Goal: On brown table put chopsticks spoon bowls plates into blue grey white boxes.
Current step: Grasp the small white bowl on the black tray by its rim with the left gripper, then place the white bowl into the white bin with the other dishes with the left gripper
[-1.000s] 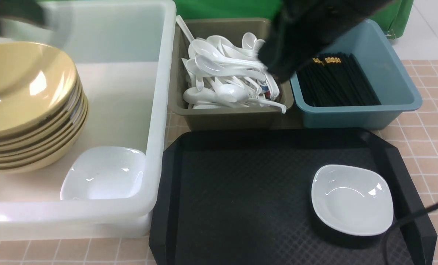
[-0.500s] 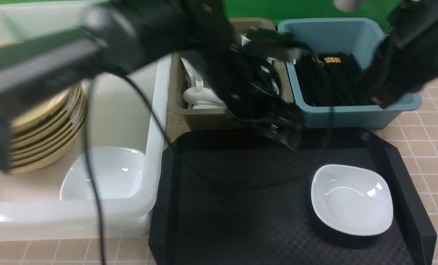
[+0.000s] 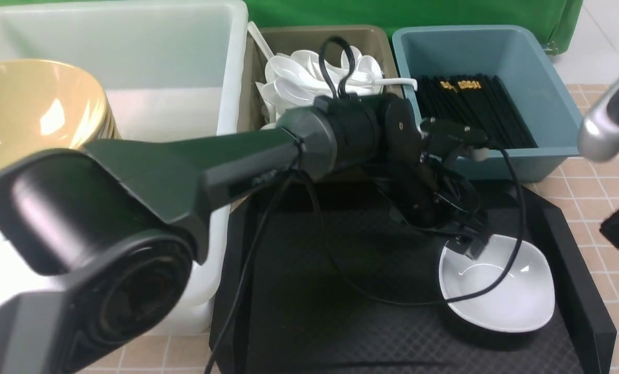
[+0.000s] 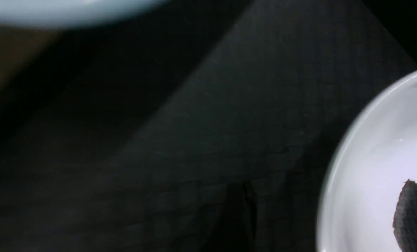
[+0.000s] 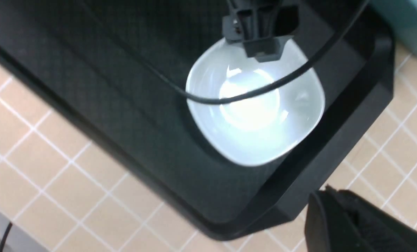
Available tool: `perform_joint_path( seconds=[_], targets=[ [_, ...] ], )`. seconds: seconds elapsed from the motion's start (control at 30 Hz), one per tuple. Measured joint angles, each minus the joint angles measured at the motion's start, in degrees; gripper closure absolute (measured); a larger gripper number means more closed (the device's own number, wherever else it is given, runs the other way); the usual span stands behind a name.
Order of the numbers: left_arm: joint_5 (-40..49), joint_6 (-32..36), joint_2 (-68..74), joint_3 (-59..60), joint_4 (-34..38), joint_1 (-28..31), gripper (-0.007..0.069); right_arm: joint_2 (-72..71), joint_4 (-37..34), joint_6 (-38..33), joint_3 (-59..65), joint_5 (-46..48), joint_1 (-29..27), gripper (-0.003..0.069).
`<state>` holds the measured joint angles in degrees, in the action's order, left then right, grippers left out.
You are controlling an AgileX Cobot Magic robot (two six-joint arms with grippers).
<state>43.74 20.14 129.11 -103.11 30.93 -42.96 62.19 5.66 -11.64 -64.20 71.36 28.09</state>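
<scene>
Nearest to me, the black tray (image 3: 340,311) lies on the brown table (image 3: 595,205), and 1 white plate (image 3: 506,296) sits flat in the tray's right half, close to the right rim. My left arm (image 3: 184,171) reaches across from the near left, over the tray, and ends at that plate. My left gripper (image 3: 471,249) points down at the plate's far-left edge with its jaws wide apart and nothing held between them. In the left wrist view, 1 finger pad (image 4: 413,217) hangs over the plate's white inside, just within the rim; I cannot tell whether it touches the glaze. My right gripper (image 5: 331,210) is off to the right, over the tiles just beside the tray's corner, closed with nothing in it.

Farther back on my left stands the white tub (image 3: 231,62), with the yellow bowls (image 3: 34,109) stacked inside at its left. Beyond the tray's far edge are 2 smaller bins side by side. The grey bin (image 3: 299,39) holds a heap of white spoons (image 3: 293,78), and the blue bin (image 3: 543,78) to its right holds the black chopsticks (image 3: 475,109), their gold bands at the far end.
</scene>
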Motion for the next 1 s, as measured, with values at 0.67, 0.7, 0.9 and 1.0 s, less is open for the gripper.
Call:
perform_joint_path(
  seconds=[0.67, 0.7, 0.9, 1.0],
  targets=[
    [18.72, 3.95, -10.25, -8.72, -9.75, 8.92, 0.0619, 0.66, -7.62, -5.19, -1.20, -12.67, 0.13, 0.0599],
    [20.71, 3.99, -13.19, -8.78, -10.70, 10.73, 0.0619, 1.32, -9.55, -6.85, -2.50, -13.41, 0.53, 0.0598],
    [26.65, 3.38, -26.24, -5.97, -14.99, 21.32, 0.0619, 7.61, -15.18, -12.49, -10.07, -17.23, 8.26, 0.0594],
    [27.20, 2.36, -33.49, 0.26, -17.44, 27.48, 0.0619, 13.42, -15.82, -14.61, -15.59, -18.85, 13.89, 0.0594]
  ],
)
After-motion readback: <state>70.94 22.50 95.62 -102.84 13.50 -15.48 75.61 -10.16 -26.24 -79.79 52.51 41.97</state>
